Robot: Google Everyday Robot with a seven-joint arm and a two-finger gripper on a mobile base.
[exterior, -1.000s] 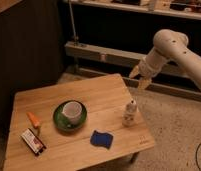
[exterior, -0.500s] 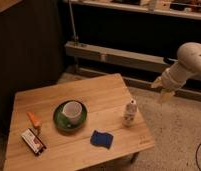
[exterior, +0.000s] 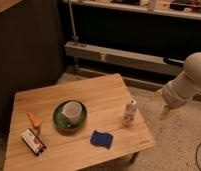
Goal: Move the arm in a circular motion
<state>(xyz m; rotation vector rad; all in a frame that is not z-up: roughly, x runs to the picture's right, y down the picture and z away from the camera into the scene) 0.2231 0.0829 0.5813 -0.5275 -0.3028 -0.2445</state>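
We see a table point(exterior: 109, 95) of pale, matt wood with visible grain. On it, a green saucer point(exterior: 57, 120) looks glossy like glazed ceramic, and the white cup point(exterior: 71, 111) in it is smooth. The blue cloth point(exterior: 100, 139) looks soft and matt. The arm point(exterior: 186, 85) is smooth cream-white plastic with a slight sheen; its pale gripper point(exterior: 164, 111) hangs beyond the table's right edge, above the speckled, stone-like floor point(exterior: 174, 145).
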